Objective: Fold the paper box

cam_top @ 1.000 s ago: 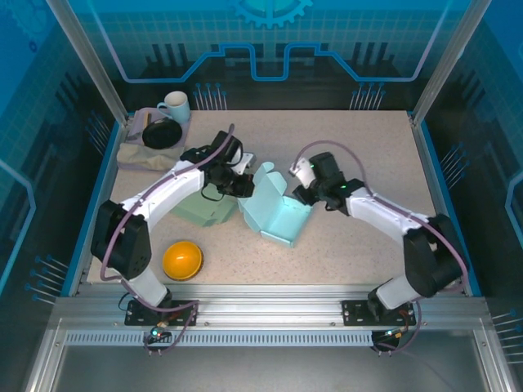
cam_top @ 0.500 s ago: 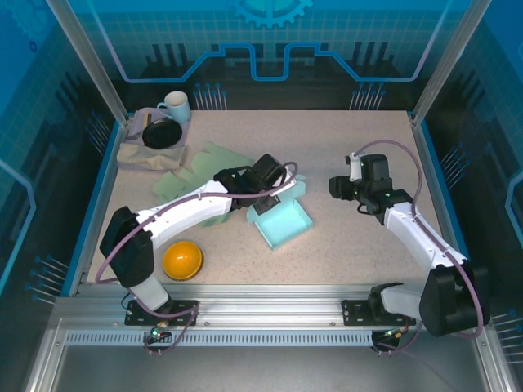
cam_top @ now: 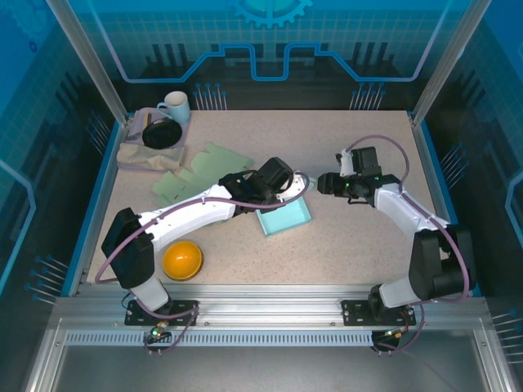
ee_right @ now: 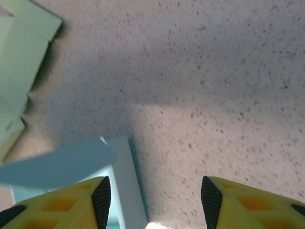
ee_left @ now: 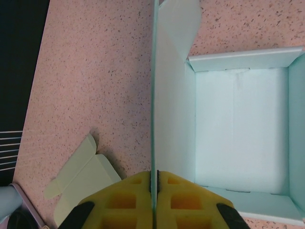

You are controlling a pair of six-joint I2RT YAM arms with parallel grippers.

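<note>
The light teal paper box (cam_top: pixel 284 217) lies open-topped mid-table. My left gripper (cam_top: pixel 296 190) is at the left part of its far edge, shut on an upright flap. In the left wrist view the yellow fingers (ee_left: pixel 138 198) pinch that thin flap edge-on at the gripper (ee_left: pixel 155 179), with the box's hollow inside (ee_left: pixel 238 129) to the right. My right gripper (cam_top: pixel 321 185) hovers just right of the box's far right corner, open and holding nothing. In the right wrist view the gripper (ee_right: pixel 155 195) straddles bare table beside the box wall (ee_right: pixel 125 181), and a teal flap (ee_right: pixel 57 164) crosses above its left finger.
Flat pale green cardboard (cam_top: pixel 196 174) lies left of the box, also seen as flat cardboard (ee_left: pixel 81 174) and flat cardboard (ee_right: pixel 19 57). An orange bowl (cam_top: pixel 181 260) sits front left. A mug (cam_top: pixel 174 106) and a black bowl (cam_top: pixel 161 133) on a folded cloth stand at the back left.
The left arm swung right and kept hold of the box's flap. The right arm pulled back to the right, then came left again toward the box's corner.
</note>
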